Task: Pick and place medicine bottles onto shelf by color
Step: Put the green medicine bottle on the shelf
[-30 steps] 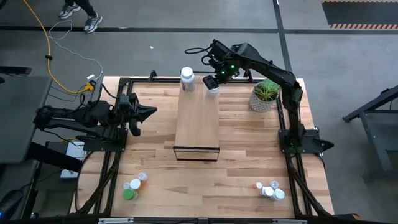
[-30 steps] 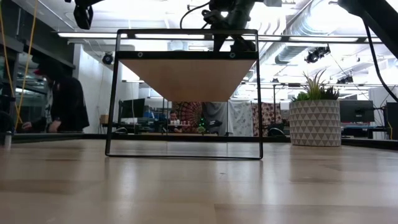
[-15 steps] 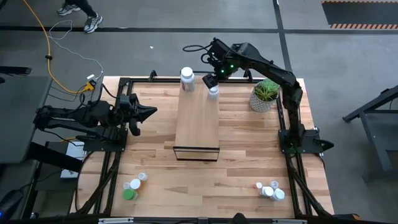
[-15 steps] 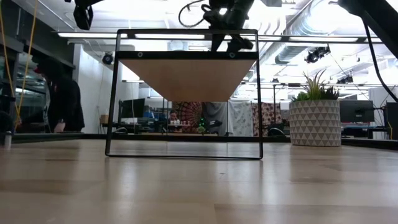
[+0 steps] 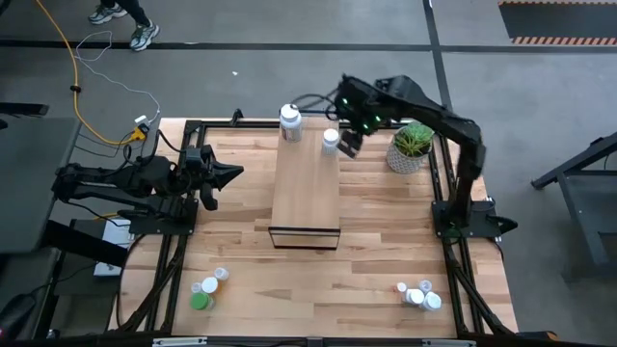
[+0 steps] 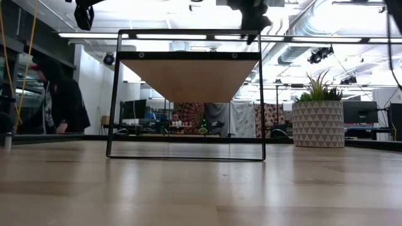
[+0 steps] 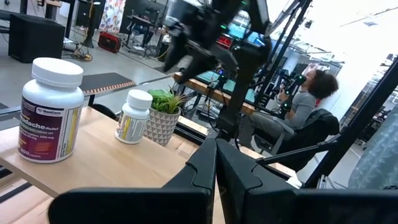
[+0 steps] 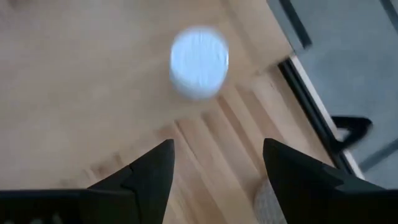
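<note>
High view: right gripper (image 5: pixel 349 145) jaws open beside small bottle (image 5: pixel 331 141); plant (image 5: pixel 412 146) near.

the table (image 5: pixel 386 231) is seen as striped, smooth butcher-block wood. the shelf (image 5: pixel 307 188) is topped with paler matt wood on a thin black metal frame (image 6: pixel 113 94). the medicine bottles (image 7: pixel 48 111) look like glossy white plastic with paper labels.

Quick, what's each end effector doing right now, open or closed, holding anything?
Left end effector: closed, holding nothing, parked over the table's left side.
Right end effector: open, empty, beside the small white bottle on the shelf.
</note>
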You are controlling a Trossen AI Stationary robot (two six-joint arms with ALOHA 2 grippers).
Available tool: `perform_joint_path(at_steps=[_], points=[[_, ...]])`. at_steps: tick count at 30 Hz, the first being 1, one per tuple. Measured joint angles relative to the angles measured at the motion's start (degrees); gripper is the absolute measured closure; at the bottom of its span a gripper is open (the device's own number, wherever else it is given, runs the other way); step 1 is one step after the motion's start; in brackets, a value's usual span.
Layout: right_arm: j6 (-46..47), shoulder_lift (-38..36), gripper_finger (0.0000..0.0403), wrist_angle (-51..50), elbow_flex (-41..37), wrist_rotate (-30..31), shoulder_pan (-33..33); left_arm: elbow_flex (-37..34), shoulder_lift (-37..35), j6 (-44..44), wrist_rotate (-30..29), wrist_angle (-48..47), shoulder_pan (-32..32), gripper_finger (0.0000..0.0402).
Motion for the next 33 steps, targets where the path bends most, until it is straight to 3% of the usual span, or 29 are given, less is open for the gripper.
perform_joint_path(at_steps=[3, 8, 12, 16, 23, 28, 33], points=[[1.9, -7.1, 0.0166, 3.2, -10.1, 1.2, 2.6, 0.0, 0.0, 0.0, -0.2, 0.0, 0.0, 0.0401], [8.5, -21.1, 0.0167, 16.7, -33.8, -0.4, 5.3, 0.0, 0.0, 0.0, -0.3, 0.0, 0.0, 0.0401], [14.7, -30.5, 0.018, 35.2, -51.6, -5.5, 6.5, 0.0, 0.0, 0.0, -0.4, 0.0, 0.0, 0.0401], [18.2, -34.9, 0.0226, 54.0, -63.8, -7.0, 7.5, 0.0, 0.0, 0.0, -0.4, 0.0, 0.0, 0.0401], [20.6, -32.1, 0.0384, 67.8, -70.0, -1.2, 6.6, 0.0, 0.0, 0.0, -0.4, 0.0, 0.0, 0.0401], [19.3, -28.0, 0.0388, 76.8, -70.0, -0.5, 4.7, 0.0, 0.0, -0.1, -0.4, 0.0, 0.0, 0.0401], [18.1, -24.7, 0.0398, 78.1, -70.0, -0.6, 3.4, 0.0, 0.0, -0.9, -0.4, 0.0, 0.0, 0.0401]])
